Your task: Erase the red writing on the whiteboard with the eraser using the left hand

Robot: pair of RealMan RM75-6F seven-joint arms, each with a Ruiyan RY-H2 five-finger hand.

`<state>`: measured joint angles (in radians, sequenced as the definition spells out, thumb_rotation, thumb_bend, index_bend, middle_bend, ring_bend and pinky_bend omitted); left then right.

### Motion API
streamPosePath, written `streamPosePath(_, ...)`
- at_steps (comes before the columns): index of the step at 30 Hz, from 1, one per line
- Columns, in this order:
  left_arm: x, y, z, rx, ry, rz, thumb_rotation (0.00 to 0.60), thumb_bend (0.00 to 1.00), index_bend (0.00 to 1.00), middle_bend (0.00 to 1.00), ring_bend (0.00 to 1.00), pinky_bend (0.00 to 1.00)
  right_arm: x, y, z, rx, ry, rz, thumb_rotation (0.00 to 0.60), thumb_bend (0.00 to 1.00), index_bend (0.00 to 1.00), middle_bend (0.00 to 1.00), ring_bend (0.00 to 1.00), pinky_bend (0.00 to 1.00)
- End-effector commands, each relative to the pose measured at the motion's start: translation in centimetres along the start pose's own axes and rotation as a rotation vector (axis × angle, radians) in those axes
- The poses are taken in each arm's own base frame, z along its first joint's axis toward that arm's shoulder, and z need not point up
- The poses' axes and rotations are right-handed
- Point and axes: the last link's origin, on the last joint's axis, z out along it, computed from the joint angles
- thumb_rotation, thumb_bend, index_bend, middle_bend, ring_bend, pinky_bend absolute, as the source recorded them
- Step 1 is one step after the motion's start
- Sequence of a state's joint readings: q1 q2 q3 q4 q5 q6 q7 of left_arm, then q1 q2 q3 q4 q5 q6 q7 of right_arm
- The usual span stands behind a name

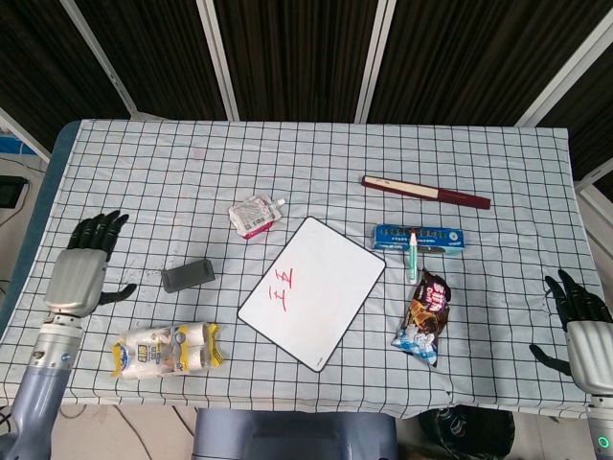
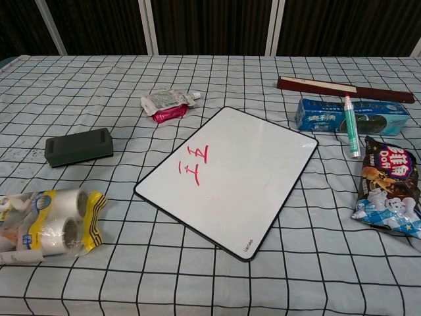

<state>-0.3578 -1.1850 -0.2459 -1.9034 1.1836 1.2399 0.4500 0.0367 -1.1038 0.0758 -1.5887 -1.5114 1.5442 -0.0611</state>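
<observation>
- While your left robot hand (image 1: 84, 268) is hovering with nothing in it and its fingers spread apart, the eraser (image 1: 187, 275) is lying just to its right on the desk (image 1: 144, 172), untouched.
- Your right robot hand (image 1: 579, 321) is waiting at the far right edge, fingers apart and holding nothing.
- The whiteboard (image 1: 326, 297) is sitting tilted at the middle, with the red writing (image 1: 286, 284) near its left edge.
- A risk I am judging: the board is looking smooth and loose on the checked cloth, so a hard wipe could be sliding or spinning it.
- Another risk: the eraser is a low, dark, rounded block, so a shallow grip could be letting it slip.
- The wrapped tape rolls (image 1: 165, 349) are sitting near the eraser, glossy and crinkled; a wide approach could be knocking them.
- The pouch (image 1: 255, 215) is lying just beyond the board's upper corner; long strokes could be nudging it.
</observation>
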Motion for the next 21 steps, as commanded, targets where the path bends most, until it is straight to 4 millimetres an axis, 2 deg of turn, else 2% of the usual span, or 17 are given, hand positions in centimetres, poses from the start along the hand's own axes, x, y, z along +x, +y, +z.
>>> streamPosePath(1,-1.0,1.3,1.8,-0.026,-0.064,0.019,0.600,0.11,0.00,0.07,0.00,0.08,0.0,0.0,0.0,0.000,-0.001,0.000,0.600,0.07,0.00,0.02,0.13,0.19)
streamPosePath(7,-2.7,2.7,3.2,-0.040,-0.155,0.056,0.600,0.12,0.00,0.12,0.00,0.08,-0.1,-0.1,0.0,-0.001,-0.001,-0.001,0.600,0.07,0.00,0.02,0.13,0.19)
streamPosePath(21,-6.8,2.4,5.2,0.001,-0.235,0.048,0.600,0.17,0.14,0.21,0.00,0.08,0.0,0.1,0.1,-0.006,-0.002,0.003,0.600,0.07,0.00,0.02,0.13,0.19)
